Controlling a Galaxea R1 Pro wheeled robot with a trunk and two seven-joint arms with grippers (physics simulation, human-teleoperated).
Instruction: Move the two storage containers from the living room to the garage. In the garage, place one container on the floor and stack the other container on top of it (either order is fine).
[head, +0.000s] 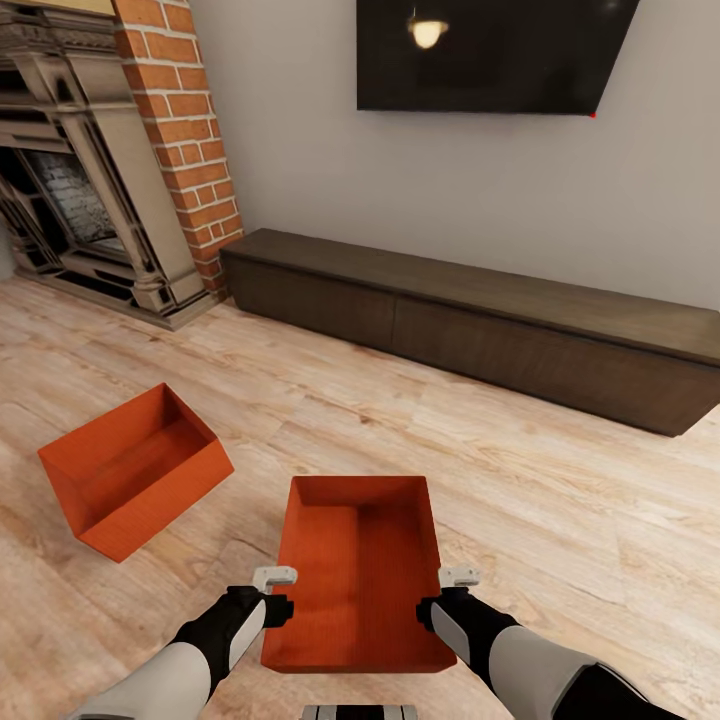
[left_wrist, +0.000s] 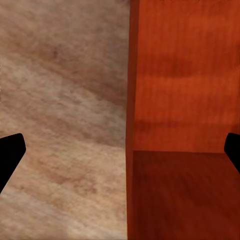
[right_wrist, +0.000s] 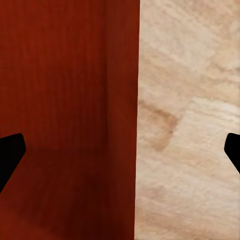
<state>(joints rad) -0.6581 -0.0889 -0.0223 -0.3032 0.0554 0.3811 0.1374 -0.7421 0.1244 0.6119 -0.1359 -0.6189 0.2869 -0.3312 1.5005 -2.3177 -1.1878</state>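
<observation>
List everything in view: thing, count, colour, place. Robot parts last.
storage containers: two, orange-red; near one straight ahead on the wood floor between the grippers, other one tilted on the floor to the left
fireplace: one, red brick with grey surround, far left
cabinet: one, dark brown, long and low, along the far wall
TV: one, black, on the wall above the cabinet
wood floor: light planks, throughout
left gripper: one, black fingers, open astride the near container's left wall
right gripper: one, black fingers, open astride its right wall

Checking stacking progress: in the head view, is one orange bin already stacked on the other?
No, the two bins sit apart on the wood floor.
</observation>
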